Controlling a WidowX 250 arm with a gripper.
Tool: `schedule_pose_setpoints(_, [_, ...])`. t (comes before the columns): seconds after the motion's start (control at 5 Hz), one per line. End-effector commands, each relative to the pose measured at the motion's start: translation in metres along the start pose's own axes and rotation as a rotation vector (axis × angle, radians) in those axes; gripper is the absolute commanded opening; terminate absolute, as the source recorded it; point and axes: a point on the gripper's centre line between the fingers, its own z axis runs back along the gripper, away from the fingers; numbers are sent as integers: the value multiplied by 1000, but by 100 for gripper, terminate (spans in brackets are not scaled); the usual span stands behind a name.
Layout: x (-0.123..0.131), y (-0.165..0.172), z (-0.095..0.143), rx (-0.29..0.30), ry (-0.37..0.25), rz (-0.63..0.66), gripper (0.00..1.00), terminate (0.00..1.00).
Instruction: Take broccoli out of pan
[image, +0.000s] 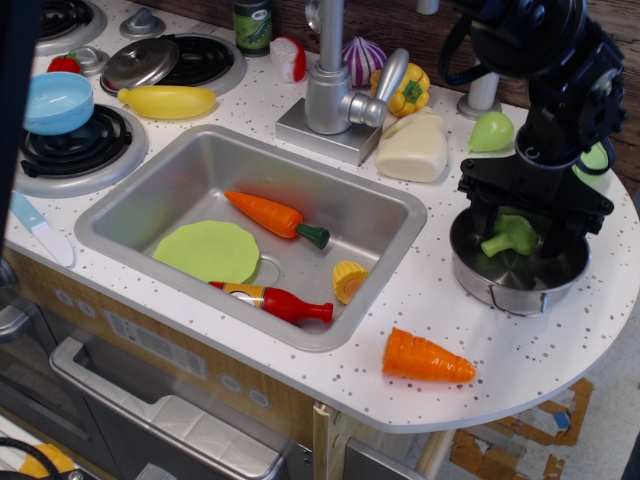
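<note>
The gripper (520, 238) reaches into the pan (517, 288), its jaws open around the broccoli (512, 235).

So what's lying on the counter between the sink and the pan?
An orange carrot: between the sink and the pan the observation image shows it on the speckled countertop, toward the front edge.

Broccoli (512, 234) in pan (500, 285), right of sink (130, 205)

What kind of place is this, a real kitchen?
It looks like a toy play kitchen. There is a small metal sink with a faucet, little stove burners, and plastic food like a carrot on the speckled counter.
</note>
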Motion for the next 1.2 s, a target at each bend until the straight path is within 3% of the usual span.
schedule_pose_setpoints(0.0, [7,-5,-3,-25,-70,39,100,0])
schedule_pose_setpoints(0.2, [8,-6,-1,-32,-59,50,0,0])
schedule_pose_setpoints(0.8, [26,-6,86,17,103,109,0,0])
schedule_pose_setpoints(1.0, [1,11,98,59,132,107,0,0])
